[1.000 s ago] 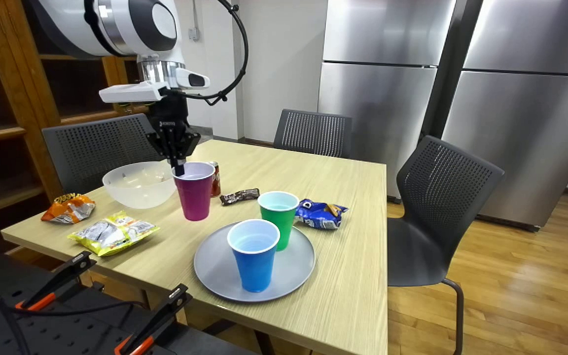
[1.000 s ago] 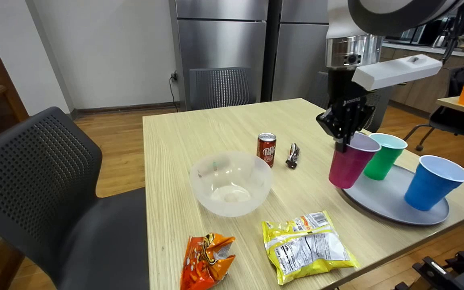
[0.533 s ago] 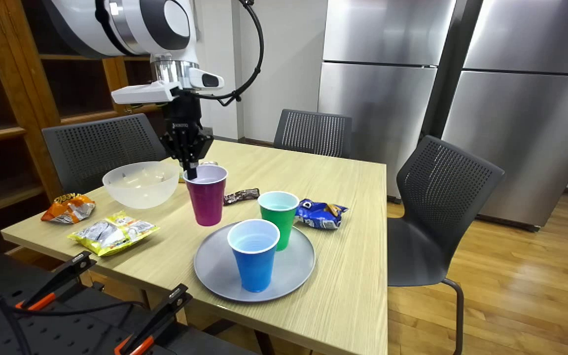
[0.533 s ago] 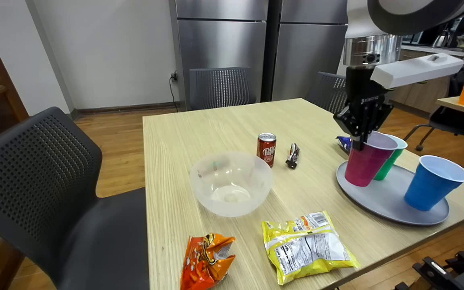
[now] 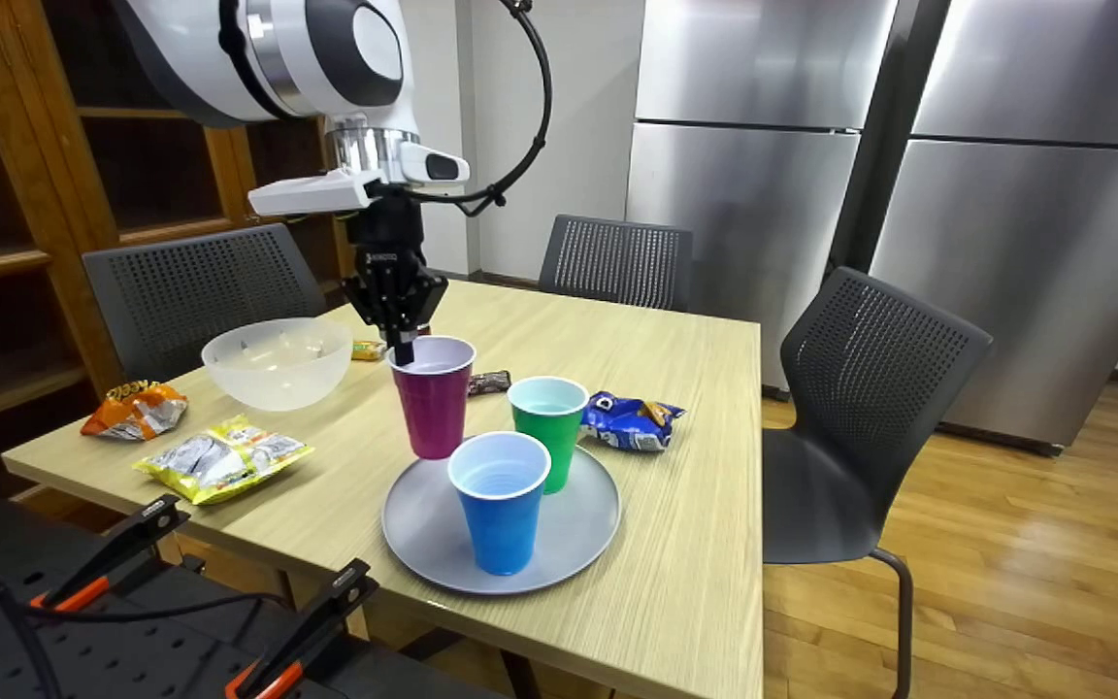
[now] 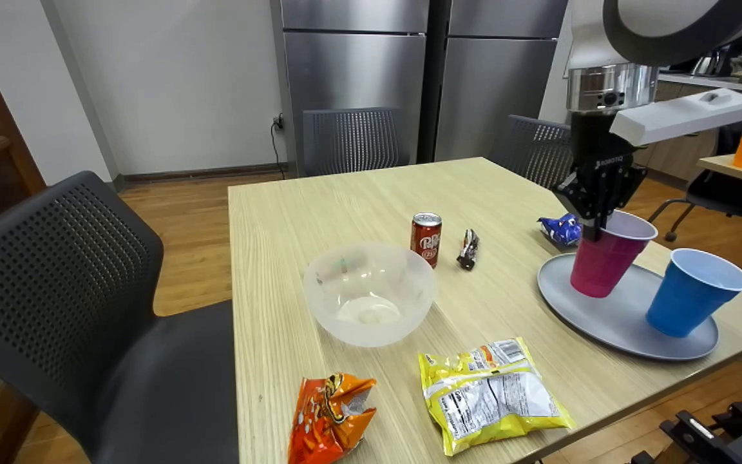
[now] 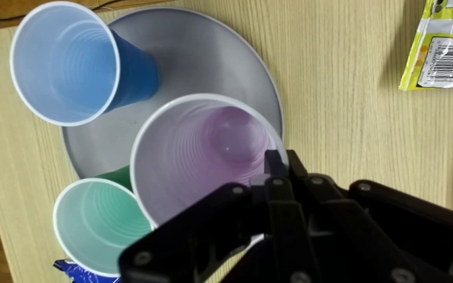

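- Standing upright on a grey plate are a blue cup and a green cup; the plate lies near an edge of the tabletop.
- A purple cup is close to upright over the plate, near both of them; whether its base touches the plate cannot be told.
- Its inside shows in the wrist view: a pale lilac wall with faint rings, and a pinkish floor.
- A frosted bowl sits well apart from the plate, with an orange snack bag and a yellow snack bag near it.
- The jaws are clenched on the purple cup's rim, drawn nearly together, its thin wall pinched with one side inside the cup and one outside.
- In an exterior view a dark red can stands in full just beside the bowl, and the purple cup hides the green one.
- In an exterior view a small yellow packet peeps out beside the bowl, and the green cup stands in plain sight.
- The wrist view looks down into all three cups and catches one end of the yellow bag.
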`<state>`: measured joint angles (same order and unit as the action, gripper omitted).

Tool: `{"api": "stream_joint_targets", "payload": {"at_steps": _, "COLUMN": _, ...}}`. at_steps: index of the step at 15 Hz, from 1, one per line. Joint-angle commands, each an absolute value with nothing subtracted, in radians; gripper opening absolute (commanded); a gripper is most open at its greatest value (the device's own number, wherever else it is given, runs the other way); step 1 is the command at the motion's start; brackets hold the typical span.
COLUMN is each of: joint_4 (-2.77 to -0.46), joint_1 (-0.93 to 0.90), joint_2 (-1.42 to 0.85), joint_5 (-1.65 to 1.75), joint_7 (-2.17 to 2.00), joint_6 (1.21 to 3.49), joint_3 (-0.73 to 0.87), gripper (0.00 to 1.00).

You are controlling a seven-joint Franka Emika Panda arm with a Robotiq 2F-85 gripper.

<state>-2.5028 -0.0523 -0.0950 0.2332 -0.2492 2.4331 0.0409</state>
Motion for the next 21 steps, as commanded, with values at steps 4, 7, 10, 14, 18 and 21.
{"api": "stream_joint_targets", "payload": {"at_steps": 4, "joint_4": -2.465, "joint_1": -0.033, "joint_2": -0.147, "joint_5": 0.273, "joint_7": -0.24, "joint_6": 2.408, "joint_3": 0.055, "gripper": 0.01}}
{"api": "stream_joint_targets", "payload": {"at_steps": 7, "joint_4": -2.449, "joint_1": -0.033, "joint_2": -0.171, "joint_5": 0.276, "joint_7": -0.24, "joint_6": 2.401, "joint_3": 0.065, "gripper": 0.01}}
{"api": "stream_joint_targets", "payload": {"at_steps": 10, "joint_4": -2.431, "joint_1": -0.036, "joint_2": -0.196, "joint_5": 0.282, "joint_7": -0.242, "joint_6": 2.397, "joint_3": 0.073, "gripper": 0.01}}
{"api": "stream_joint_targets", "payload": {"at_steps": 14, "joint_4": -2.405, "joint_1": -0.041, "joint_2": -0.229, "joint_5": 0.291, "joint_7": -0.243, "joint_6": 2.389, "joint_3": 0.081, "gripper": 0.01}}
{"api": "stream_joint_targets", "payload": {"at_steps": 18, "joint_4": -2.39, "joint_1": -0.045, "joint_2": -0.252, "joint_5": 0.292, "joint_7": -0.241, "joint_6": 2.382, "joint_3": 0.083, "gripper": 0.01}}
{"api": "stream_joint_targets", "payload": {"at_steps": 21, "joint_4": -2.386, "joint_1": -0.047, "joint_2": -0.263, "joint_5": 0.293, "joint_7": -0.242, "joint_6": 2.378, "joint_3": 0.085, "gripper": 0.01}}
